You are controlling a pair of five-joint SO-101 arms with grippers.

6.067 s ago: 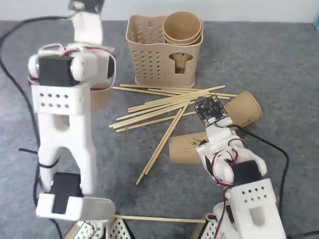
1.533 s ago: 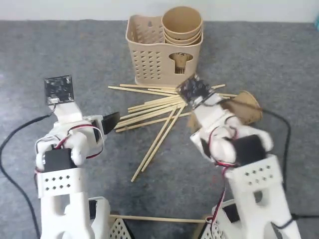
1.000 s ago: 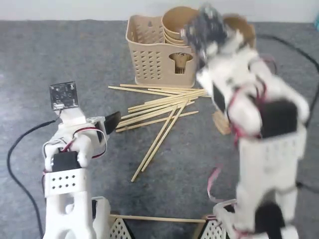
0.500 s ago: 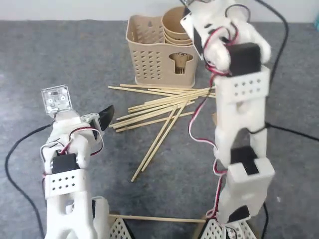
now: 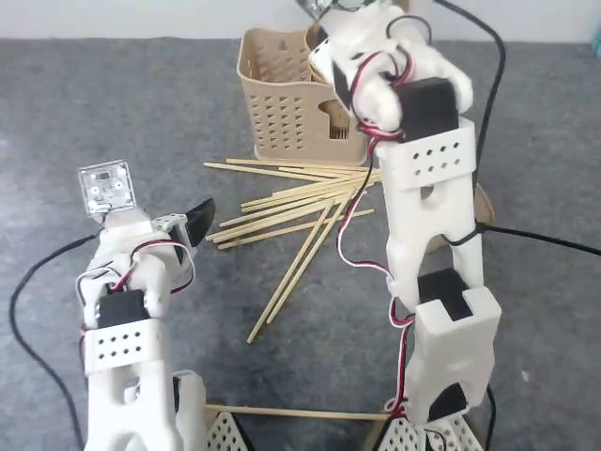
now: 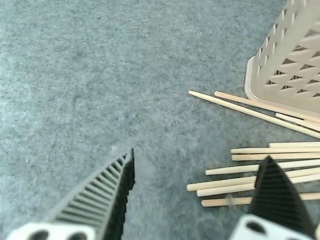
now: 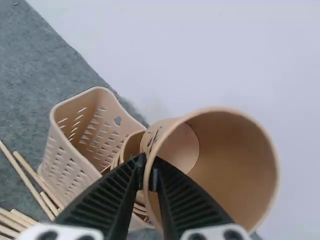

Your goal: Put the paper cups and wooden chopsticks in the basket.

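My right gripper (image 7: 147, 162) is shut on the rim of a tan paper cup (image 7: 215, 165), which it holds tilted in the air above the beige basket (image 7: 80, 135). A stack of paper cups (image 7: 127, 150) stands inside that basket. In the high view the right arm (image 5: 413, 103) stretches over the basket (image 5: 277, 94). Several wooden chopsticks (image 5: 300, 202) lie scattered on the grey mat in front of it. My left gripper (image 6: 198, 160) is open and low over the mat, with its fingers beside the chopstick ends (image 6: 240, 185).
One lone chopstick (image 5: 300, 412) lies near the front edge between the two arm bases. A tan edge (image 5: 481, 202) shows behind the right arm's side. Black cables run across the mat at right (image 5: 545, 240) and left.
The right arm lifted the cup off the table and swung it up and left to above the basket. The left arm came down toward the mat, opened its gripper and has stayed nearly still since.
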